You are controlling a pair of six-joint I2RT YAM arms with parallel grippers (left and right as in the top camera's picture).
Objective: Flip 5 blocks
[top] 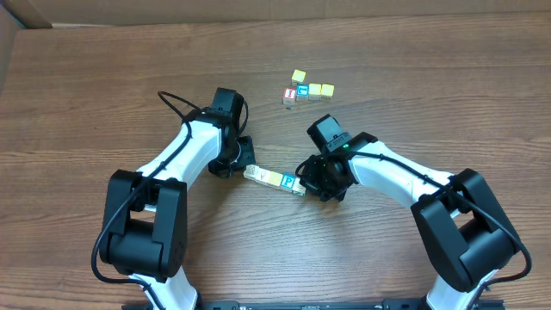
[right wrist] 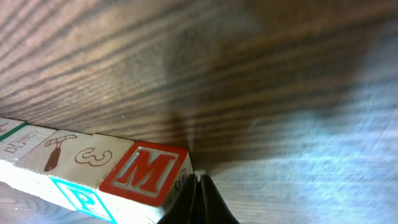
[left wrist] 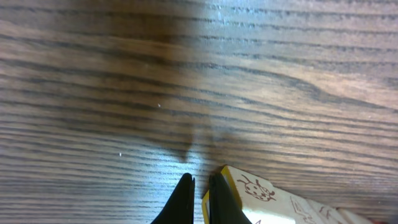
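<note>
A row of blocks (top: 274,179) lies on the table between my two grippers: cream ones, a yellowish one and a blue-faced one (top: 289,182) second from its right end. My left gripper (top: 244,167) is shut, its tip against the row's left end. In the left wrist view that gripper (left wrist: 200,180) touches a yellow-edged block with a ladybug drawing (left wrist: 255,190). My right gripper (top: 304,184) is shut at the row's right end. The right wrist view has this gripper (right wrist: 199,180) beside a block with a red M face (right wrist: 144,171). A blue P face (right wrist: 81,200) shows next to it.
A second cluster of small cubes sits farther back: a yellow one (top: 298,76), a red-faced one (top: 290,93), a blue-faced one (top: 302,90) and two yellow ones (top: 321,89). A cardboard edge (top: 17,34) borders the back of the table.
</note>
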